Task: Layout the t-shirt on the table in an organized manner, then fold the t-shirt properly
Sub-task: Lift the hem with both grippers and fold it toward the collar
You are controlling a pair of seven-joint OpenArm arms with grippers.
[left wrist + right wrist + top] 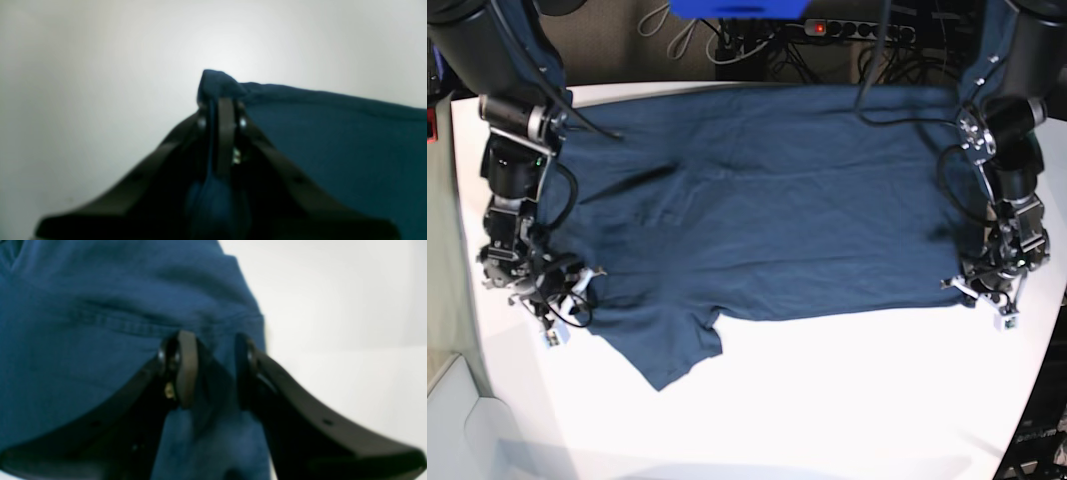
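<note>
The dark navy t-shirt (777,200) lies spread across the white table (827,400), with one sleeve (672,350) pointing toward the near edge. My left gripper (220,100) is shut on a bunched corner of the t-shirt (333,140), at the shirt's right edge in the base view (987,295). My right gripper (213,350) stands over the hemmed edge of the t-shirt (83,306). Its jaws are apart with a fold of cloth in the gap between them. In the base view the right gripper (552,300) is at the shirt's left edge.
Behind the table's far edge lie cables and a power strip (857,30), and a blue object (737,8) hangs at the top. The table's curved edge runs down the left, near the right arm (512,170). Bare white tabletop (333,306) lies beside both grippers.
</note>
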